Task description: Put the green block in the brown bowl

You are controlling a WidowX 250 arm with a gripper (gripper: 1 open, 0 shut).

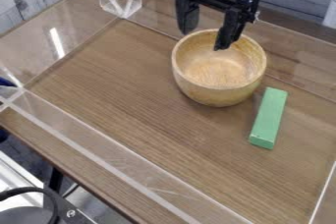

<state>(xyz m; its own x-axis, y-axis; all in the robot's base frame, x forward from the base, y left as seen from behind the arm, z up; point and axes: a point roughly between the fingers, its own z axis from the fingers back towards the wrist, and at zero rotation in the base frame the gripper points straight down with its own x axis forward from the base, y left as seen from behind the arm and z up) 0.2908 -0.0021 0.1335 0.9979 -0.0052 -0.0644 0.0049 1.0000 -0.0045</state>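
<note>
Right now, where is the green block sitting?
In the camera view, the green block lies on the wooden table toward the right side, just right of and slightly below the brown bowl, outside it.

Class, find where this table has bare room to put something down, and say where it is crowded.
The widest bare patch is the wood left of and below the brown bowl in the picture, out to the table's edge. A smaller one lies below the green block. It is crowded at the bowl's top rim, where the open gripper hangs.
</note>
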